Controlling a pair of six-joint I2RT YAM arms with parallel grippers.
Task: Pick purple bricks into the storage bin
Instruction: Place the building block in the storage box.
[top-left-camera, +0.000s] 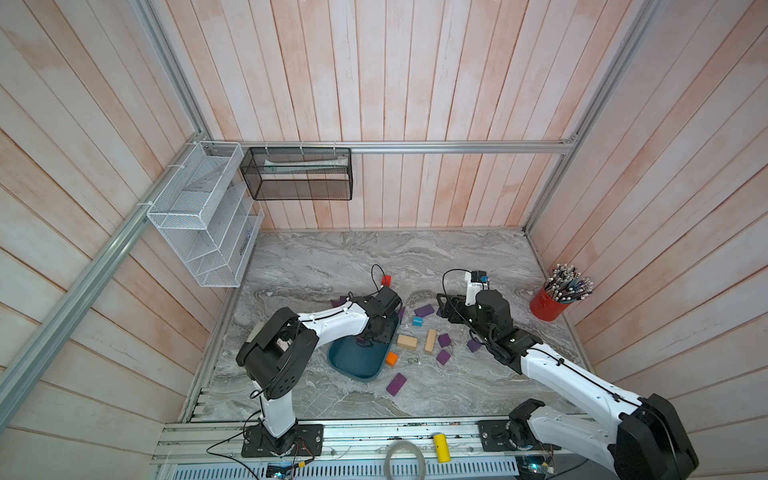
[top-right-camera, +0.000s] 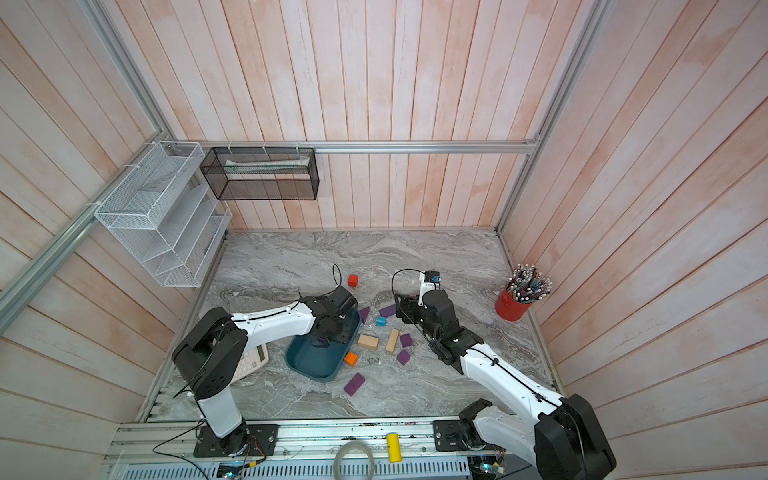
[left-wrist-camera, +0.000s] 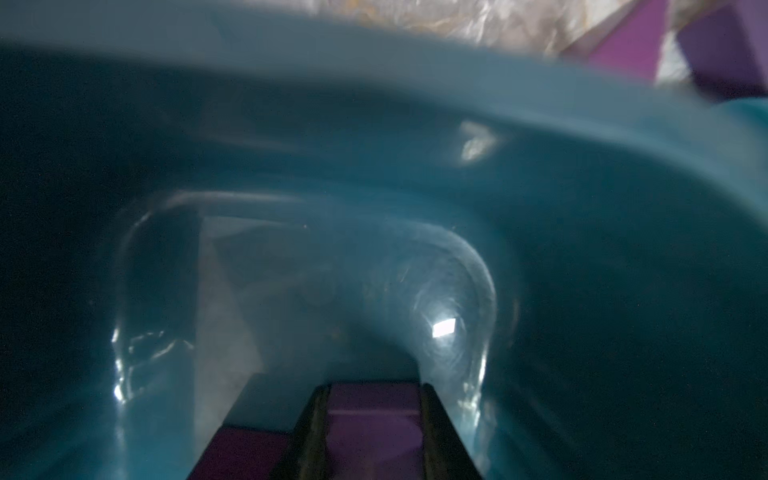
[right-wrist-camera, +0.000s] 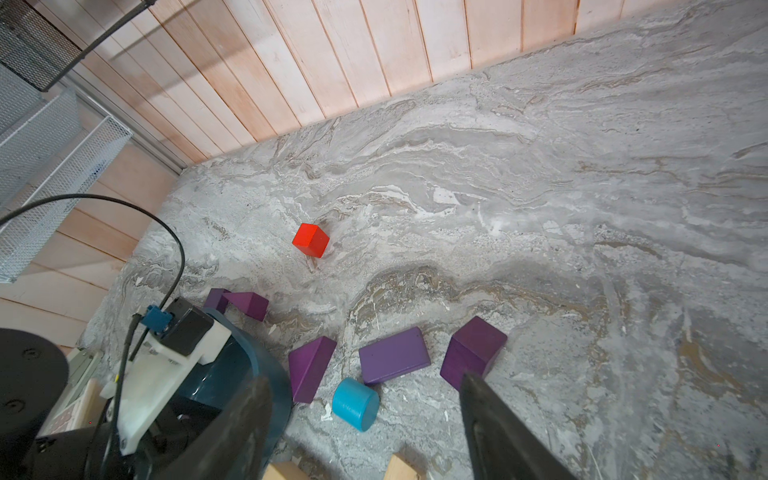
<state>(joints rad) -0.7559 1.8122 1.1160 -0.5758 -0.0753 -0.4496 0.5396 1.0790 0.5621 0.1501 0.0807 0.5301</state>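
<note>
the left gripper (left-wrist-camera: 374, 388) is clenched on 1 purple brick (left-wrist-camera: 374, 432), low inside the storage bin (left-wrist-camera: 582, 208). only the left wrist view shows this grip; both top views hide it. the right gripper (right-wrist-camera: 365, 380) hangs with jaws spread over loose purple bricks (right-wrist-camera: 392, 353) on the table (right-wrist-camera: 540, 208) beside the bin. they look light, rigid and matte. pinch 2 flat parallel faces, avoiding the wedge (right-wrist-camera: 311, 365) slope.

Both top views show you the storage bin (top-left-camera: 353, 363) from above; left wrist inside it, right wrist beside.
</note>
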